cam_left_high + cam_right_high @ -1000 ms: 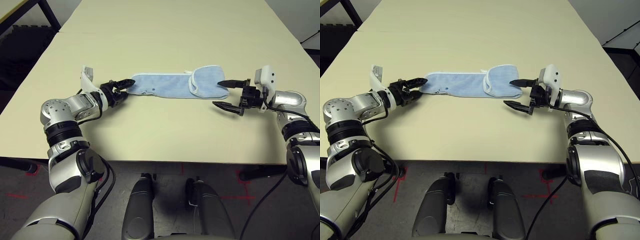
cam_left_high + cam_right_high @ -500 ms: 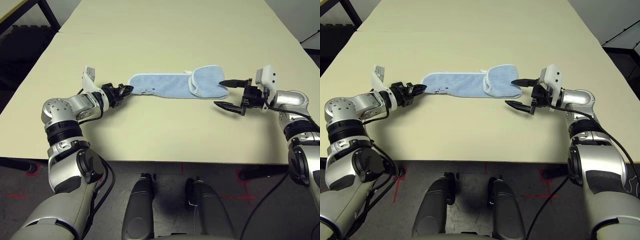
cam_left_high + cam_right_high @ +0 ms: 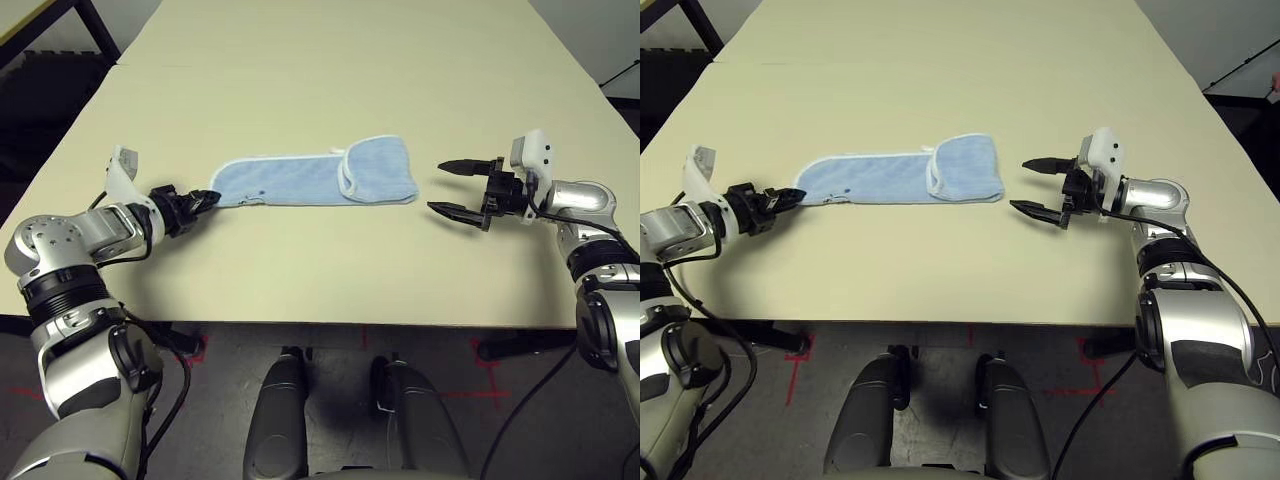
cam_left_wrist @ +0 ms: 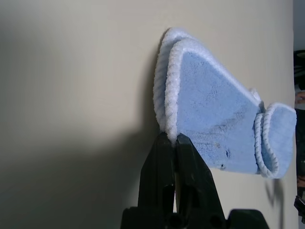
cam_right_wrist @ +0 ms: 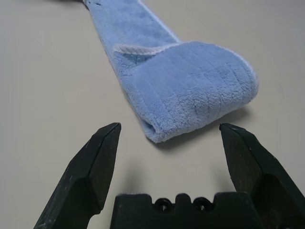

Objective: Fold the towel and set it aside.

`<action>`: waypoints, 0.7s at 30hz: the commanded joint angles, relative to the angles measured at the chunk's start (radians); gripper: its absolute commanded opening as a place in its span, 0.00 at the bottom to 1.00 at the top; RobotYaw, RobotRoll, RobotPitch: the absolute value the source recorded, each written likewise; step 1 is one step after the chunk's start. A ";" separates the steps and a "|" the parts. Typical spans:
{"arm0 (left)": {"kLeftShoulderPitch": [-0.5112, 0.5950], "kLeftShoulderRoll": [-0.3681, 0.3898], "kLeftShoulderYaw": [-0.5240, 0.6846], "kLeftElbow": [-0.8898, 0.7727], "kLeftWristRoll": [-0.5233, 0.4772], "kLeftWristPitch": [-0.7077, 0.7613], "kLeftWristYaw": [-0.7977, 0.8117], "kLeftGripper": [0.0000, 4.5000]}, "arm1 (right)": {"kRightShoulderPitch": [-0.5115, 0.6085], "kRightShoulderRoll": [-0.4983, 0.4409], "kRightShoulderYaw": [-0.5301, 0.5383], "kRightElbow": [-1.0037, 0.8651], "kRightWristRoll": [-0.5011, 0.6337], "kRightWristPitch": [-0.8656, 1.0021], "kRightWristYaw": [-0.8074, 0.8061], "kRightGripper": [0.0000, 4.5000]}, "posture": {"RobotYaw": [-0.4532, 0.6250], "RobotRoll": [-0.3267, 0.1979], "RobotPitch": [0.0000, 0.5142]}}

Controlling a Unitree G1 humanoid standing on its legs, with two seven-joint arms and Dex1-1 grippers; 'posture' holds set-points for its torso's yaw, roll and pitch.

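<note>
Reaching low over the surface point(image 3: 320, 60) from the robot's left, the left hand point(image 3: 207, 198) points fwd and to the right, fingers point(image 4: 159, 167) clenched on the white-edged end of the towel point(image 3: 310, 180). Towel lies flat, stretched out as a long strip twd the right, w/ its far end folded back over itself. Right hand point(image 3: 465, 186) hovers just past that folded end, not touching, fingers spread wide, one above the other, pointing left at the towel.
</note>
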 commanded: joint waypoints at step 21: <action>-0.269 -0.088 -0.228 -0.107 -0.011 0.020 -0.122 0.01 | -0.006 -0.002 -0.013 -0.003 0.010 0.055 0.077 1.00 | 0.52 0.62 0.30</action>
